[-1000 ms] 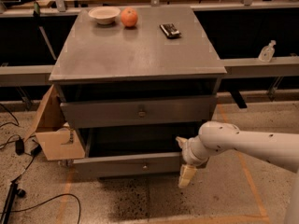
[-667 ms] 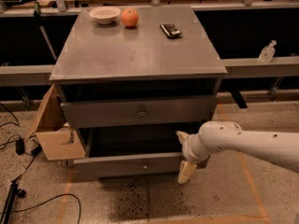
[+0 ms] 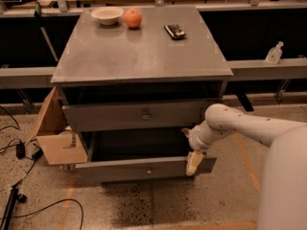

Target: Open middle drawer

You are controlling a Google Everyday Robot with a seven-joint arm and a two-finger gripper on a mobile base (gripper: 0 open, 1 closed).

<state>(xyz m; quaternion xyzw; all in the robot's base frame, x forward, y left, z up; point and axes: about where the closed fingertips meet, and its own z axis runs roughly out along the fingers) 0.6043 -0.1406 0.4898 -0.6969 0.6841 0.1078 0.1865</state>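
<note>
Jaws are fully open; the gripper [image 3: 194, 163] hangs below the desk's [image 3: 144, 56] front right corner at the middle drawer [image 3: 120, 169], which juts past the front edge, likely rigid, best pulled by its knob [image 3: 148, 169].

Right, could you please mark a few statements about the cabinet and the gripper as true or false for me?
1. The middle drawer stands pulled out. True.
2. The gripper is at that drawer front's left end in the picture. False: it is at the right end.
3. A bowl and an orange fruit sit on the cabinet top. True.
4. The cardboard box lies on the cabinet top. False: it is on the floor beside the cabinet.
</note>
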